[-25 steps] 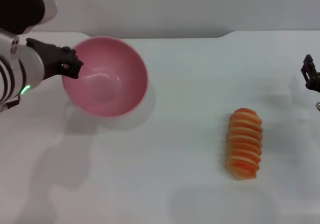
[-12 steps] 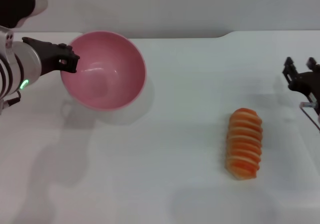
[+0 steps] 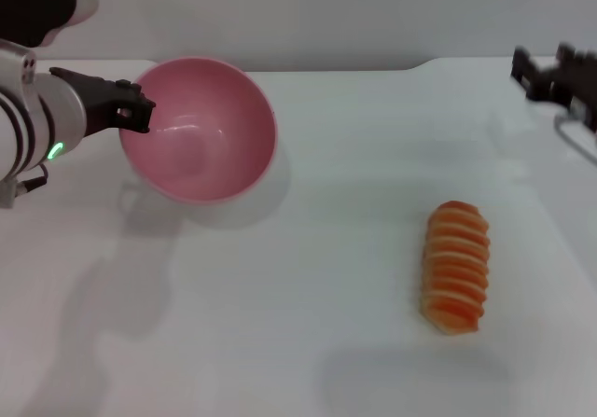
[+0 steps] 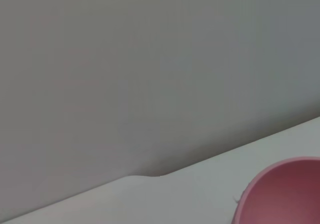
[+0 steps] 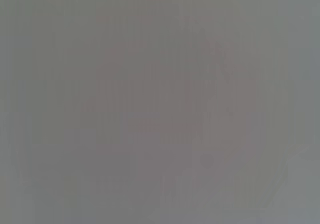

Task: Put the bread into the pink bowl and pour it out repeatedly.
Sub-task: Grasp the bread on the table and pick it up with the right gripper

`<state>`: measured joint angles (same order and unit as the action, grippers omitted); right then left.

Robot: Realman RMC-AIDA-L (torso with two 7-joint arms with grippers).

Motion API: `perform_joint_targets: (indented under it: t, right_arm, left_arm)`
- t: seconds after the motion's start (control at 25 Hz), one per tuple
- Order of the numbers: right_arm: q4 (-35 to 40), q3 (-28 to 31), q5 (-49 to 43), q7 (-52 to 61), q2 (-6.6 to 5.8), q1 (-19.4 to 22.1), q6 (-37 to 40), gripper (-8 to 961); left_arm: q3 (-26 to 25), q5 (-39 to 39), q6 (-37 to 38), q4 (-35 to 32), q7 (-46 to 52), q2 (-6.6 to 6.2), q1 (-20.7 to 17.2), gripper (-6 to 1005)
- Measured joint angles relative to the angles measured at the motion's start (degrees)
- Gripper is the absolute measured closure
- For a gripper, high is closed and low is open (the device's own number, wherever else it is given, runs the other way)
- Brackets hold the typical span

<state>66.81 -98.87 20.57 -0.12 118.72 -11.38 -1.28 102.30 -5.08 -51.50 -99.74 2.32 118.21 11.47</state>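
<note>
The pink bowl (image 3: 201, 128) is held up at the back left, tipped so its empty inside faces me. My left gripper (image 3: 133, 114) is shut on the bowl's left rim. In the left wrist view a part of the pink bowl (image 4: 285, 196) shows against the table and the grey wall. The bread (image 3: 455, 266), an orange-brown striped loaf, lies lengthwise on the white table to the right of centre, touched by nothing. Well beyond the bread, my right gripper (image 3: 546, 67) hovers at the back right edge with its fingers apart and nothing between them. The right wrist view shows only blank grey.
The white table (image 3: 326, 249) ends at a grey wall (image 3: 326, 11) along the back, with a step in its back edge near the right. The bowl casts a shadow on the table below it.
My right gripper has risen and moved toward the back left, farther from the bread. The bowl has shifted slightly in my left gripper. The bread has not moved.
</note>
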Motion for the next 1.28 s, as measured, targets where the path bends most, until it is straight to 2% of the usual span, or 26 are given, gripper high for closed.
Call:
perform_joint_targets:
  t: [0.12, 0.24, 0.32, 0.44, 0.6, 0.84, 1.12, 1.28]
  right_arm:
    - [10.4, 5.1, -2.2, 0.0, -0.34, -1.9, -16.0, 438]
    - [16.7, 9.7, -4.8, -0.6, -0.42, -7.0, -33.8, 439]
    - [17.6, 11.9, -5.0, -2.4, -0.35, -10.8, -43.6, 440]
    - [16.6, 13.0, -2.3, -4.9, -0.11, -14.7, -52.0, 440]
    - [13.6, 11.1, 5.3, -7.9, -0.02, -15.6, -53.6, 441]
    - [11.4, 5.6, 7.9, -7.6, 0.15, -15.5, -55.1, 443]
    - [13.3, -0.2, 2.1, -1.6, 0.28, -14.1, -55.0, 444]
    - [17.4, -3.0, -3.1, 2.1, 0.32, -12.9, -55.5, 445]
  left_arm:
    - [0.0, -0.1, 0.4, 1.4, 0.3, -0.03, 0.6, 961]
    - [0.0, -0.2, 1.2, 2.5, 0.3, -0.04, 1.2, 961]
    - [-0.2, -0.4, 1.6, 3.0, 0.3, -0.04, 1.5, 961]
    - [-1.0, -0.5, 1.8, 3.1, 0.3, -0.06, 1.5, 961]
    - [-1.9, -0.8, 1.8, 3.3, 0.3, -0.09, 1.8, 961]
    - [-2.9, -2.6, 0.9, 6.0, 0.2, -0.18, 3.9, 961]
    - [-3.6, -4.7, -0.8, 8.5, -0.3, -0.24, 6.3, 961]
    - [-3.6, -4.9, -2.1, 8.7, -0.3, -0.26, 7.2, 961]
